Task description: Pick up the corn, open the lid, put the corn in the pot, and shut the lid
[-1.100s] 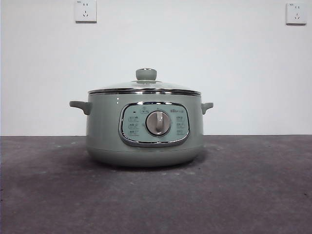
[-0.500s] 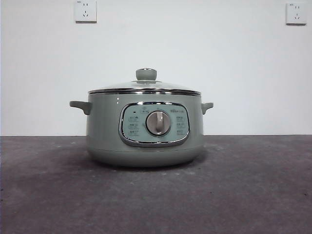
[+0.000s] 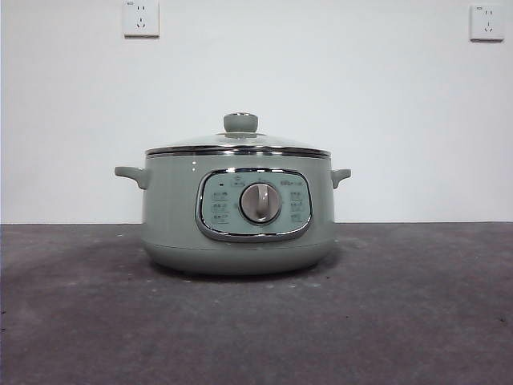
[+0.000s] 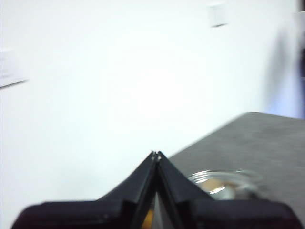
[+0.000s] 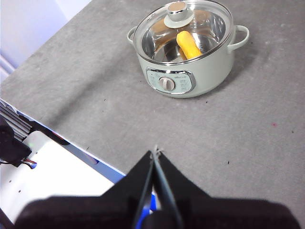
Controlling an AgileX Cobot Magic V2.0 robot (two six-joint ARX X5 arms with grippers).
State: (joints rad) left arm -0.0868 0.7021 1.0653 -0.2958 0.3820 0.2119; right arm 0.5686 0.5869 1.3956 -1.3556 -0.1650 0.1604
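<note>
So the sage-green round electric pot [image 3: 238, 212] sits on the dark grey desk [image 3: 417, 305], about in the middle, with its chrome-framed control panel and silver dial [image 3: 260, 202] facing the near edge. The shallow-domed glass lid with the chrome rim [image 3: 238, 146] is on the pot, green knob [image 3: 240, 122] up top. Through the glass in the right wrist view you can see the yellow-orange corn cob [image 5: 188, 44] lying inside the pot, on a slant across the shiny inner bowl.

Both arms are well away from the pot. The right claw [image 5: 156, 151] hangs above the near edge of the desk, jaws pressed together with nothing in them. The left claw [image 4: 156, 153] is up high too, jaws closed tip to tip and empty, mostly white wall [image 4: 95, 95] behind it. Two white wall sockets [image 3: 141, 18] show on the far wall.
</note>
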